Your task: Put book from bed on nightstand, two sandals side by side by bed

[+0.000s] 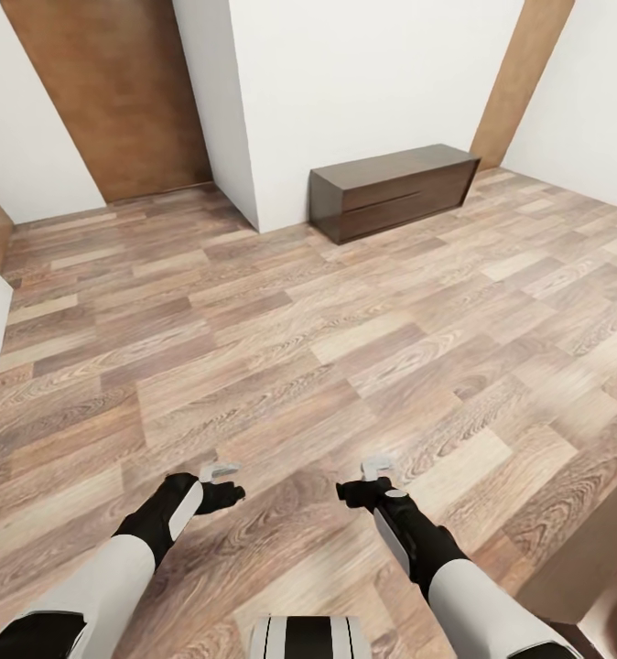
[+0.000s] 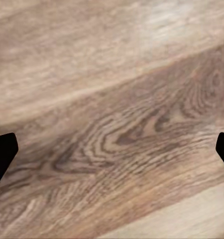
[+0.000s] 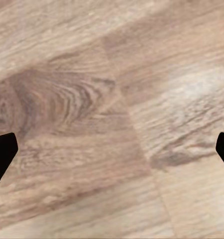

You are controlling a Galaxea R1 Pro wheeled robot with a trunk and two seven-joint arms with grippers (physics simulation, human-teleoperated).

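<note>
Your left gripper (image 1: 224,473) is hanging wide open over the wood floor (image 1: 254,366), holding nothing; your right gripper (image 1: 374,469) is doing likewise. The dark cabinet is sitting far ahead against the white wall (image 1: 373,73).

Pale wood-plank floor (image 3: 112,99), knotty grain, dark fingertips (image 3: 2,154) at opposite edges, jaws apparently spread wide.

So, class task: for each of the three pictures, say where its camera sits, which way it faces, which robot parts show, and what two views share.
Head view: from the head, forward and down over wood-plank floor to a dark cabinet and brown door; left gripper, right gripper, both forearms.
Left wrist view: near the left gripper, facing floor; dark fingertips.
Right wrist view: same, right gripper, fingertips.
Shared: both wrists see floor between spread fingertips.
</note>
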